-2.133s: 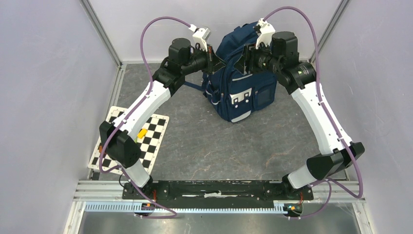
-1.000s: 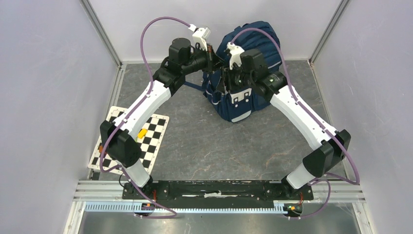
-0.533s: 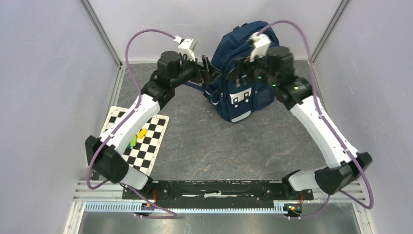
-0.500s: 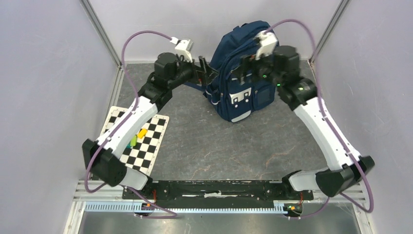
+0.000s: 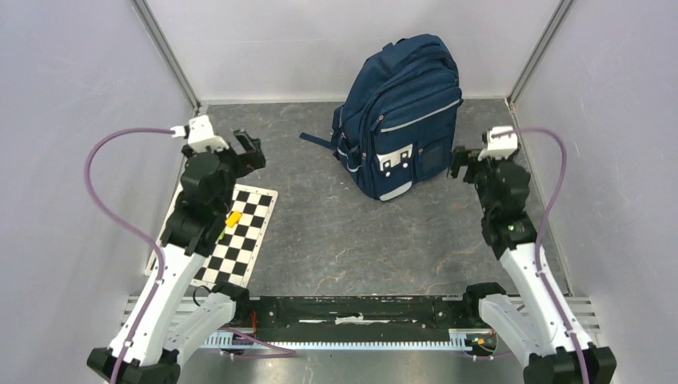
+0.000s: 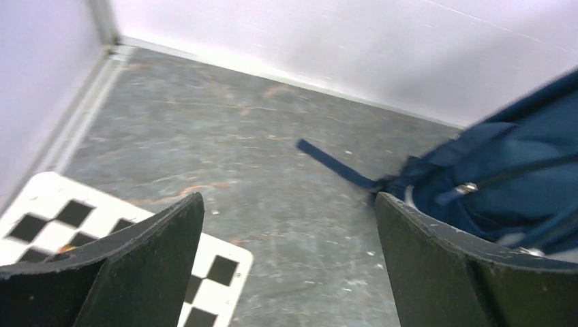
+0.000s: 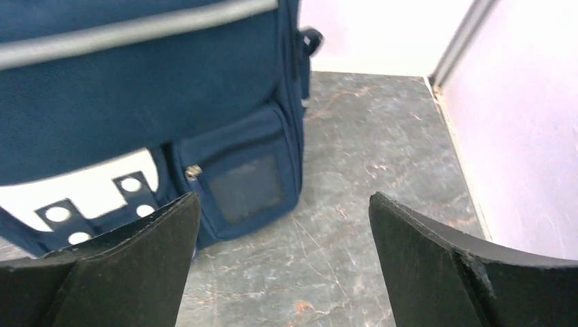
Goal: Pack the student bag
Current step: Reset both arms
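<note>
Light was bright and even, with soft shadows. The overhead view was sharp; both wrist views were blurred, most on the bag [image 7: 136,82].

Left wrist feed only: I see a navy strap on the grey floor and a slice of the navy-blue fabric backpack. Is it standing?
Observer: Yes. The navy-blue fabric backpack stands upright by the back wall, front pockets facing the arms.
Operator: Right tool on it?
Observer: No. The right tool is open and holds nothing. It is to the right of the backpack in the top view, apart from it.
Operator: Anything on the checkerboard?
Observer: A small yellow block lies on the black-and-white checkerboard mat, beside the left arm.
</note>
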`<action>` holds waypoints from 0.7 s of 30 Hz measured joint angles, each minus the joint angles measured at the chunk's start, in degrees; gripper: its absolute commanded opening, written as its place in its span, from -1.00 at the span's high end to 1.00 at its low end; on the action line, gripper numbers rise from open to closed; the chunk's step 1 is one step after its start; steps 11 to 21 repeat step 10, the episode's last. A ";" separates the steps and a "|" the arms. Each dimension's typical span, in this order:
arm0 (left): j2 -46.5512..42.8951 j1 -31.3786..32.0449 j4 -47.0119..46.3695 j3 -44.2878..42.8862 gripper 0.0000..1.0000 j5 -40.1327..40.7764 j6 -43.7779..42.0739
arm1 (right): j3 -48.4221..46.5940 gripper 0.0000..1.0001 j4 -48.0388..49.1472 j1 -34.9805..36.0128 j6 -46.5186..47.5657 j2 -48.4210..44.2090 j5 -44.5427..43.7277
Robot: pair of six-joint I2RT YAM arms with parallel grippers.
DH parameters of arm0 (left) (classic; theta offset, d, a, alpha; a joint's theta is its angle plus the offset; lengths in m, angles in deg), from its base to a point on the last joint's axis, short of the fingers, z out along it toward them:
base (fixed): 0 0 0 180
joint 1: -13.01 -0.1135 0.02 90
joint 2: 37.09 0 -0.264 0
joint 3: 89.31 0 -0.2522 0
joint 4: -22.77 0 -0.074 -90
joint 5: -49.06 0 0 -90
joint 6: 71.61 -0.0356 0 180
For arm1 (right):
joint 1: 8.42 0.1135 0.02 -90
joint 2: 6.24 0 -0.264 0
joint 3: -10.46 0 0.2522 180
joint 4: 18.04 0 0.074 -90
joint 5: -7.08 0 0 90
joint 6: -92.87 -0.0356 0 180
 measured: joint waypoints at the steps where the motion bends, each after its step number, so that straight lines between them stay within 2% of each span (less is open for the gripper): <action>1: -1.64 0.00 0.81 0.72 -0.99 2.43 -0.37 | 3.76 -0.96 1.90 0.00 0.09 -2.21 -1.33; 4: -4.46 0.00 3.54 1.49 -0.99 8.94 -0.96 | 13.49 -0.96 9.01 0.00 0.31 -7.58 -5.22; 6: -4.90 0.00 5.16 1.49 -0.99 12.28 -0.94 | 16.70 -0.96 11.96 0.00 0.44 -9.20 -7.41; 10: -4.13 0.00 8.31 1.49 -0.99 16.81 -0.92 | 17.42 -0.96 16.26 0.00 0.81 -9.35 -9.60; 21: -4.13 0.00 8.31 1.49 -0.99 16.81 -0.92 | 17.42 -0.96 16.26 0.00 0.81 -9.35 -9.60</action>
